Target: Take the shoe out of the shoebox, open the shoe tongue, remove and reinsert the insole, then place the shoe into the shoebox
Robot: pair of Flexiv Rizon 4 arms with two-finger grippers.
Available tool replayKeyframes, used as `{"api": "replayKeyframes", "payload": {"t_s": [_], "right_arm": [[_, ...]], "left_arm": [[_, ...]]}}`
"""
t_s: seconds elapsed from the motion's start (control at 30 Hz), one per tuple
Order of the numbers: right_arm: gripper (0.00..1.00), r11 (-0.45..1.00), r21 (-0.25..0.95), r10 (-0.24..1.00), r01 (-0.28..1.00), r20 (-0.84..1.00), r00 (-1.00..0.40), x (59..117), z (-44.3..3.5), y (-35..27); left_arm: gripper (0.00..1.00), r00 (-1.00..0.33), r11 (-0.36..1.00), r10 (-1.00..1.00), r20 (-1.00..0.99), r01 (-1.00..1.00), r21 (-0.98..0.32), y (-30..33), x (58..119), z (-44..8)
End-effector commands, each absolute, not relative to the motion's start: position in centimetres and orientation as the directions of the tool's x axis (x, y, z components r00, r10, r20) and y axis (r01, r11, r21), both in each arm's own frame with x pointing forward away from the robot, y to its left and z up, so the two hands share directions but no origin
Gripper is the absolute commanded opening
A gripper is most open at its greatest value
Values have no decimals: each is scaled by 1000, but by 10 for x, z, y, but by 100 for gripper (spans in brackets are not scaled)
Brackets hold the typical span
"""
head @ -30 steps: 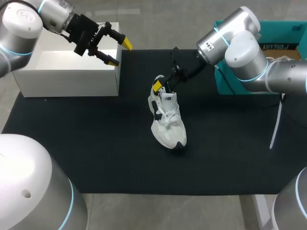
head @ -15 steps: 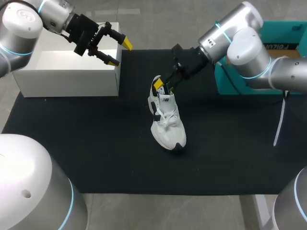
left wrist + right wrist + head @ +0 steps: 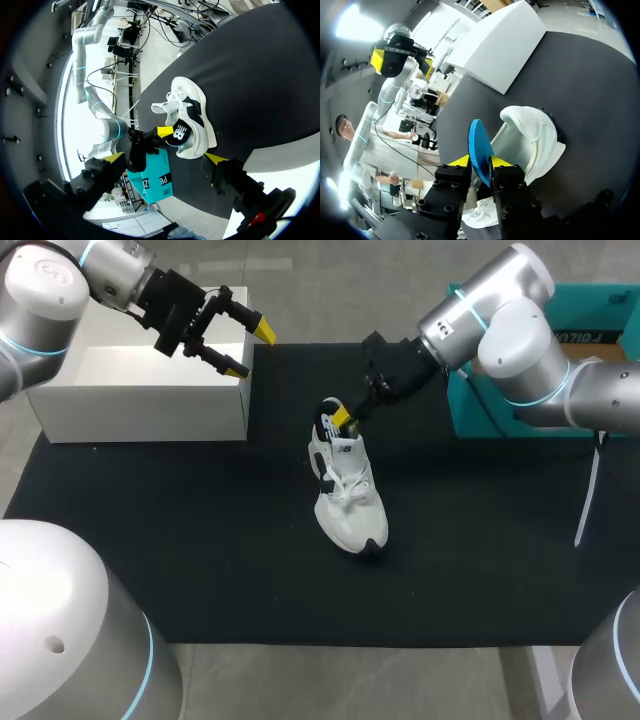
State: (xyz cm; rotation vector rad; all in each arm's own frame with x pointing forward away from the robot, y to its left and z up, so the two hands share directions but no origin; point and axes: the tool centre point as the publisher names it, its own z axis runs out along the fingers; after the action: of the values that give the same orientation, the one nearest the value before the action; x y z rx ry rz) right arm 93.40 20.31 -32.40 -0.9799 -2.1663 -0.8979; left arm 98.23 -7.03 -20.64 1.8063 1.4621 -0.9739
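In the head view, the right gripper (image 3: 343,420) had been drawn back slightly at the heel of the shoe (image 3: 347,490) on the mat (image 3: 200,540). The left gripper (image 3: 245,345) was kept spread over the shoebox (image 3: 140,390). In the right wrist view, the blue insole (image 3: 479,150) was pinched between its fingers.

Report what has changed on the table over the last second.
The right pincer, shut on the blue insole, drew back slightly from the heel of the white sneaker toward its own side, its wrist lifting. Whether the insole came further out cannot be told. The sneaker stayed put on the black mat; the left pincer stayed open above the white shoebox.
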Motion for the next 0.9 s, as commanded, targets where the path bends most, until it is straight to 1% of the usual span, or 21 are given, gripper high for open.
{"api": "replayKeyframes", "payload": {"t_s": [0.03, 0.4, 0.63, 0.7, 0.77, 0.8, 0.83, 0.87, 0.9], "right_arm": [[0, 510, 317, 390, 800, 743, -544, 942, -334, 207], [0, 556, 242, 383, 795, 774, -504, 947, -349, 208], [0, 586, 186, 390, 789, 788, -476, 933, -353, 209], [0, 575, 185, 394, 797, 791, -468, 931, -354, 209], [0, 555, 216, 391, 803, 785, -481, 930, -351, 208], [5, 552, 225, 390, 803, 781, -487, 930, -349, 208], [39, 553, 228, 396, 802, 775, -493, 930, -349, 208], [71, 548, 237, 395, 802, 772, -498, 931, -348, 208], [100, 546, 240, 395, 802, 771, -500, 931, -346, 209]], "left_arm": [[100, 120, -200, 531, -838, 980, 14, -70, 981, -206], [100, 120, -200, 531, -838, 980, 14, -70, 981, -206], [100, 120, -200, 531, -838, 980, 14, -70, 981, -206], [100, 120, -200, 531, -838, 980, 14, -70, 981, -206], [100, 120, -200, 531, -838, 980, 14, -70, 981, -206], [100, 120, -200, 531, -838, 980, 14, -70, 981, -206], [100, 120, -200, 531, -838, 980, 14, -70, 981, -206], [100, 120, -200, 531, -838, 980, 14, -70, 981, -206], [100, 120, -200, 531, -838, 980, 14, -70, 981, -206]]}}
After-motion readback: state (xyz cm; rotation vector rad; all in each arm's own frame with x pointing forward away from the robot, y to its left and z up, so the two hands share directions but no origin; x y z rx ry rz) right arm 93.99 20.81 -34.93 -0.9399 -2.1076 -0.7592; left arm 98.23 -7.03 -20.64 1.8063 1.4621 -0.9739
